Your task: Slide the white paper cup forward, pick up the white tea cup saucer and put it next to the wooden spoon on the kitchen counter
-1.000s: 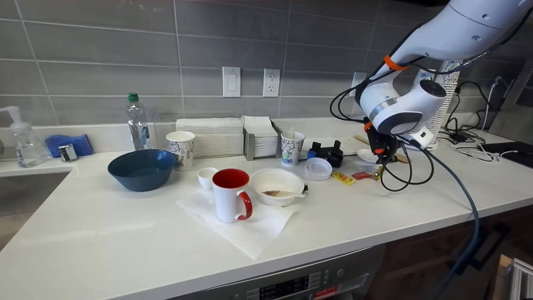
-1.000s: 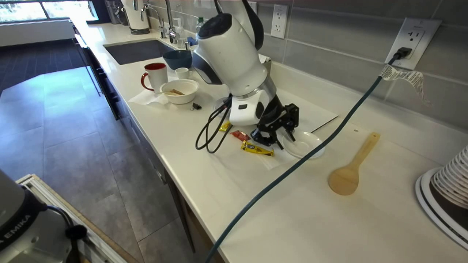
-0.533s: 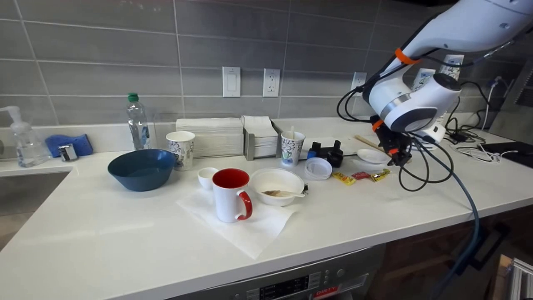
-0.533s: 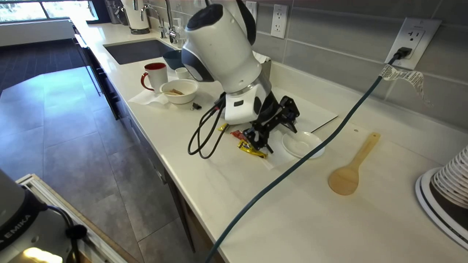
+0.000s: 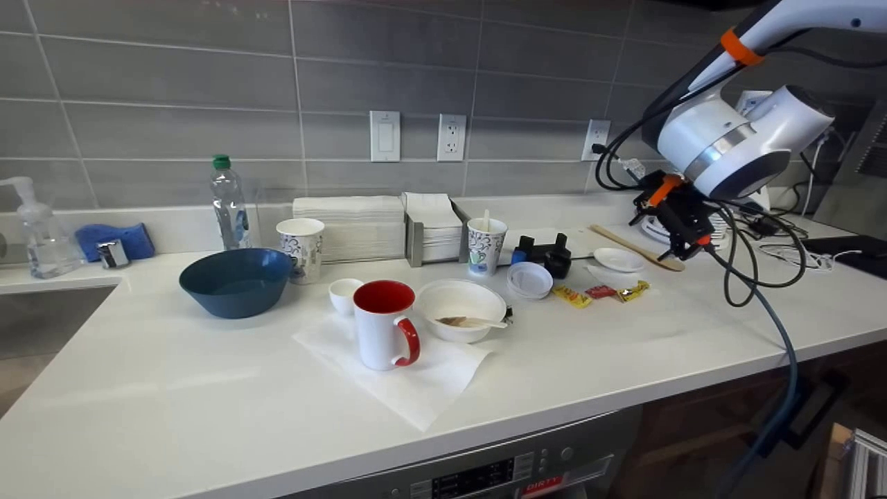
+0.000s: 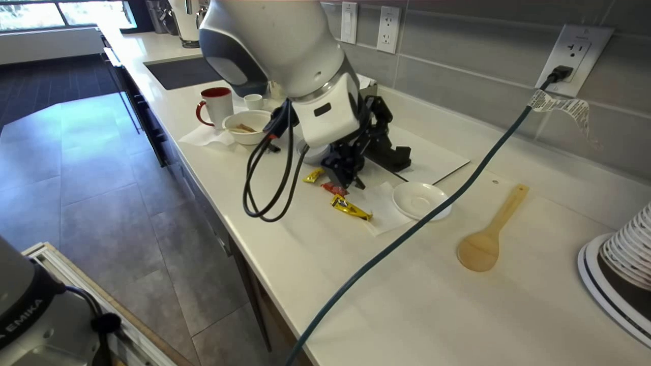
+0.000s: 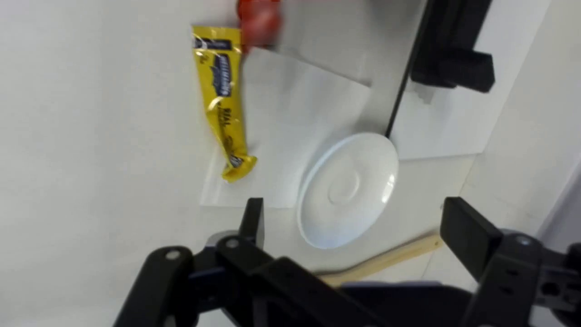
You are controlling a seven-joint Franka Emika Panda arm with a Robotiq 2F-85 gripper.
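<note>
The white tea cup saucer point(image 6: 420, 201) lies flat on the kitchen counter point(image 6: 407, 305), overlapping a paper napkin's edge. Beside it, a short gap away, rests the wooden spoon point(image 6: 480, 249). In the wrist view the saucer point(image 7: 348, 190) shows whole, with the spoon's handle point(image 7: 386, 262) below it. My gripper point(image 7: 355, 214) is open and empty, its black fingers point(image 7: 467, 236) wide apart. It hangs above the counter, clear of the saucer; in an exterior view the gripper point(image 5: 651, 239) is up near the spoon. The white paper cup point(image 5: 344, 296) stands upright behind the red-and-white mug point(image 5: 384, 326).
Yellow and red packets point(image 6: 351, 208) lie near the napkin point(image 6: 381, 203). A black device point(image 6: 389, 155) sits on a white board. A blue-green cord point(image 6: 376, 254) crosses over the counter. A white bowl point(image 5: 461, 305), patterned cups point(image 5: 485, 246) and a dark blue bowl point(image 5: 235, 281) stand farther along.
My gripper has opened wide and moved up and away from the saucer. The saucer and spoon stay in place. The nearest yellow packet has shifted slightly.
</note>
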